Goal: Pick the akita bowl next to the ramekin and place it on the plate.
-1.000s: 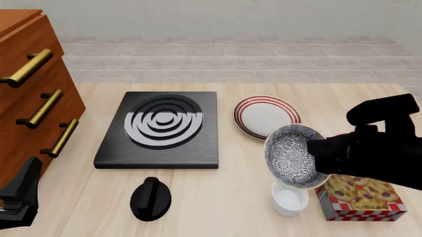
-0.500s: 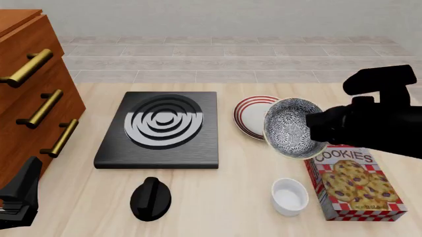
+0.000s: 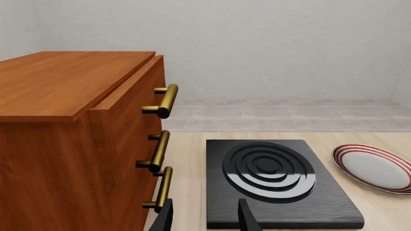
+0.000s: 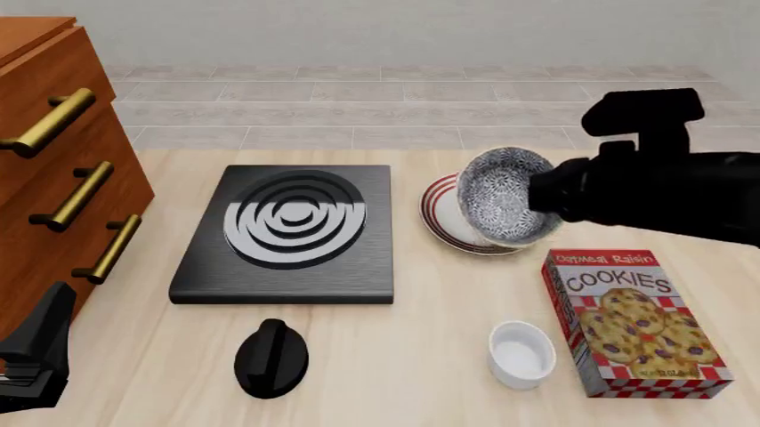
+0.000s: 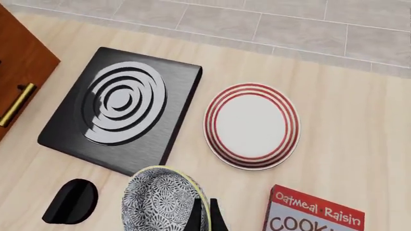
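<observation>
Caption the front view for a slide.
Right tool holds the tilted akita bowl above the plate; ramekin sits beside the cookie box.

The akita bowl (image 4: 505, 206) wears a dense black-and-white speckle that reads grey, with a pale yellowish line along its rim in the right wrist view. The plate (image 5: 251, 126) is white with red concentric rings round its edge. The ramekin (image 4: 521, 354) is plain white. The slab (image 4: 288, 232) is black with white rings. A glossy black bowl-shaped object (image 4: 270, 358) lies on the pale wood-grain tabletop (image 4: 392, 356). The cookie box (image 4: 635, 321) is red and white checked below, with golden cookies and dark lettering. The drawer cabinet (image 3: 70, 144) is reddish-brown wood with brass handles. The right end effector (image 4: 549, 197) is black
</observation>
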Robot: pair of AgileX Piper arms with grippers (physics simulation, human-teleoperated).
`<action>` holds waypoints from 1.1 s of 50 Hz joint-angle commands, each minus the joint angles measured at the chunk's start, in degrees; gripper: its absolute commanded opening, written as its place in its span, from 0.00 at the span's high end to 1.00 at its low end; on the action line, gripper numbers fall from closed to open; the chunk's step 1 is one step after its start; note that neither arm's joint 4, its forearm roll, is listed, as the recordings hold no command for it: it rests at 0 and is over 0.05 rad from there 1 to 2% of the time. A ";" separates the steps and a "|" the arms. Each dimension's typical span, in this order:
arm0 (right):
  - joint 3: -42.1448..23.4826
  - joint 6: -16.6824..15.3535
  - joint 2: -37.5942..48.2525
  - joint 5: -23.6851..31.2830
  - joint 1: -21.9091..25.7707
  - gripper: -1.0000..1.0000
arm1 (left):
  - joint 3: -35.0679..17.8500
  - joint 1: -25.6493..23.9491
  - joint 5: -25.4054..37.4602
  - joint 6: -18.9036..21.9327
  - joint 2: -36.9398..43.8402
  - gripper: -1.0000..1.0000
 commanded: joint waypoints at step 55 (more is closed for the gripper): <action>-6.99 2.87 20.13 -16.04 -5.93 1.00 | 0.00 0.00 0.00 0.00 0.00 0.00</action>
